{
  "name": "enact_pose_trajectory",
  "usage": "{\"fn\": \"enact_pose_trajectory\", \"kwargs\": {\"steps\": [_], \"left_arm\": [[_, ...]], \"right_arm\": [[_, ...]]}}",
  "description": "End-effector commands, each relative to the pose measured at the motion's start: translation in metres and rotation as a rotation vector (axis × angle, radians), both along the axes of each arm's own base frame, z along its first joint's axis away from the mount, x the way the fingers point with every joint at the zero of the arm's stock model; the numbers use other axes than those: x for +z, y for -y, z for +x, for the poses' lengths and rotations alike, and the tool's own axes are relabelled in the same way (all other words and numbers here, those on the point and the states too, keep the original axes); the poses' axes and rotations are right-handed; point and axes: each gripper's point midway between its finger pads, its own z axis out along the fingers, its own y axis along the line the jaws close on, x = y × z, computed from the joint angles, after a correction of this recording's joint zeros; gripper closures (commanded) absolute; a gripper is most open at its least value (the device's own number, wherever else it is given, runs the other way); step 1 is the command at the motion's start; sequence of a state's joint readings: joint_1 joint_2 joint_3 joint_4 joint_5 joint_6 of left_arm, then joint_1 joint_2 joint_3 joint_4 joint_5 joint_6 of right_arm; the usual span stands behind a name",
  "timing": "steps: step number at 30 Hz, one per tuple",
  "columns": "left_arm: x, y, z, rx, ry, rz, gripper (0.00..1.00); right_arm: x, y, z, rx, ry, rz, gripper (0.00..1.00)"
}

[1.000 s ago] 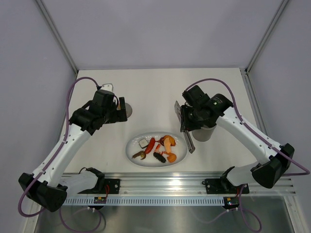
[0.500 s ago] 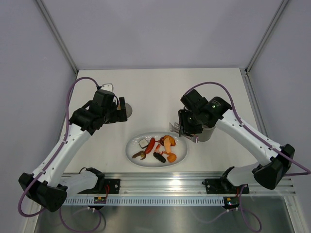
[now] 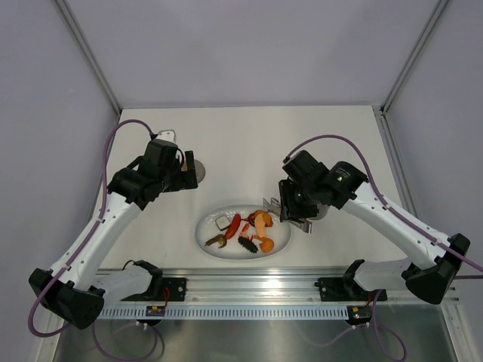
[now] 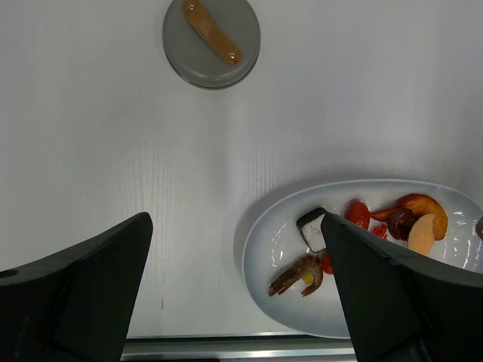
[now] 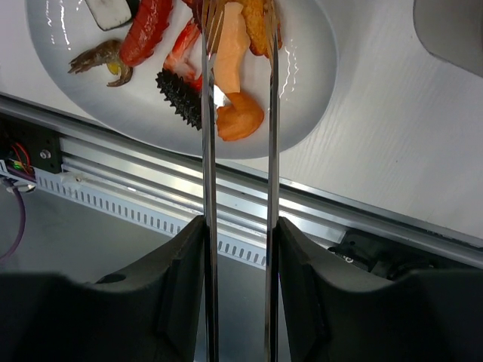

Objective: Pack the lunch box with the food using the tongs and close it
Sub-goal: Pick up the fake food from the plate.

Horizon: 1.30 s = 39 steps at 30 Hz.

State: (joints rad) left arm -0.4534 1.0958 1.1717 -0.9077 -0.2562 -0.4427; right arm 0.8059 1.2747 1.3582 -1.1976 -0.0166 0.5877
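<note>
My right gripper point(image 5: 238, 245) holds the silver tongs point(image 5: 208, 151), one finger against each arm. The tong tips are still above the food on the white plate point(image 5: 309, 83). The tongs' arms stand apart. From above, the tongs point(image 3: 272, 204) reach over the plate's right rim point(image 3: 285, 237). Only a grey corner of the lunch box point(image 5: 453, 23) shows. Its round lid with the tan handle point(image 4: 211, 41) lies flat on the table. My left gripper point(image 4: 234, 226) hangs open and empty above the table beside the plate.
On the plate lie a red sausage point(image 5: 151, 26), a brown clawed piece point(image 5: 102, 59), a dark ridged piece point(image 5: 179, 98), a white square point(image 4: 315, 230) and an orange bit point(image 5: 240, 121). The metal rail point(image 3: 249, 290) runs along the near edge.
My right arm swung the tongs from beside the lunch box over to the plate, tips now above the food. The tongs' arms opened wider. The left arm stayed still.
</note>
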Motion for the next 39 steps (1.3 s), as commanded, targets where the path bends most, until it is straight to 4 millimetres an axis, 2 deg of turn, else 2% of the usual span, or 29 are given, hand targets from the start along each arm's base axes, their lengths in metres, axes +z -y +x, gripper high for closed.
{"fn": "enact_pose_trajectory", "kwargs": {"steps": [1, 7, 20, 32, 35, 39], "left_arm": [[0.01, 0.003, 0.005, 0.005, 0.044, -0.027, 0.01], [0.012, 0.002, 0.005, 0.011, 0.047, -0.03, 0.01], [0.01, 0.003, 0.003, 0.009, 0.039, -0.04, 0.01], [0.01, 0.005, 0.003, -0.001, 0.038, -0.043, 0.01], [0.01, 0.004, 0.003, 0.0, 0.037, -0.041, 0.01], [0.009, 0.007, 0.003, -0.007, 0.036, -0.05, 0.01]], "right_arm": [[-0.004, -0.004, -0.014, 0.003, -0.014, 0.006, 0.52], [-0.026, -0.014, -0.032, 0.027, -0.067, -0.001, 0.51], [-0.038, -0.032, -0.038, 0.061, -0.088, 0.003, 0.47], [-0.057, -0.043, -0.04, 0.081, -0.126, -0.026, 0.44], [-0.058, -0.046, -0.04, 0.091, -0.125, -0.034, 0.47], [-0.052, -0.049, -0.04, 0.097, -0.111, -0.033, 0.63]]}}
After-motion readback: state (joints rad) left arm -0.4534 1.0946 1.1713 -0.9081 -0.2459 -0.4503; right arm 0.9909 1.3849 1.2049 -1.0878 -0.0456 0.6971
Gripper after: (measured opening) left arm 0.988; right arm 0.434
